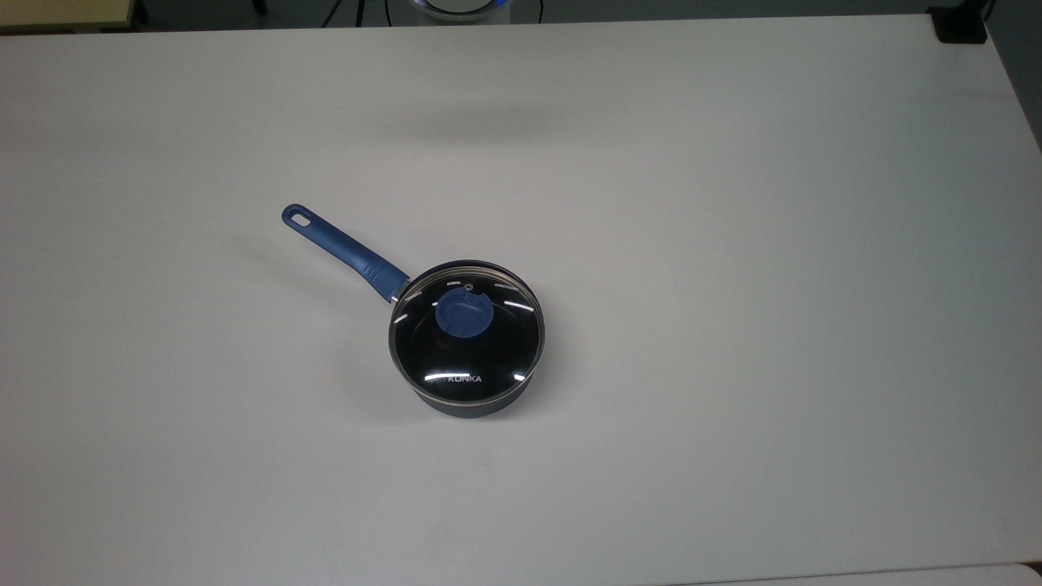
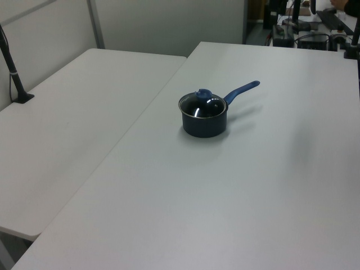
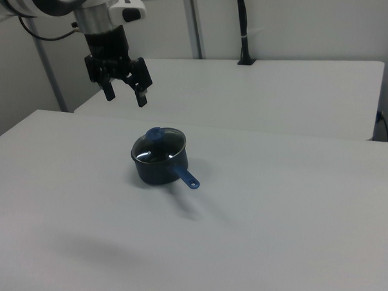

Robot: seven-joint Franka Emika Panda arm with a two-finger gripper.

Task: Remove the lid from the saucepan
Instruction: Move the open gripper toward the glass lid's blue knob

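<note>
The dark saucepan [image 1: 480,405] [image 2: 204,125] [image 3: 158,171] stands near the middle of the white table [image 1: 733,244]. Its glass lid [image 1: 468,358] [image 2: 197,108] [image 3: 162,145] with the blue knob [image 1: 463,315] [image 2: 203,94] [image 3: 154,134] sits closed on it. In the top view, the long blue handle [image 1: 342,248] [image 2: 241,90] [image 3: 187,178] points up and left. My gripper [image 3: 124,96] hangs open and empty in the air, above the pan and toward the right view's left.
A second white table [image 2: 73,124] [image 3: 275,90] adjoins this one. A black post [image 2: 12,70] [image 3: 243,27] is clamped to its far edge. A black object [image 1: 961,24] sits at the top view's upper right corner. Equipment [image 2: 304,28] stands beyond the table's end.
</note>
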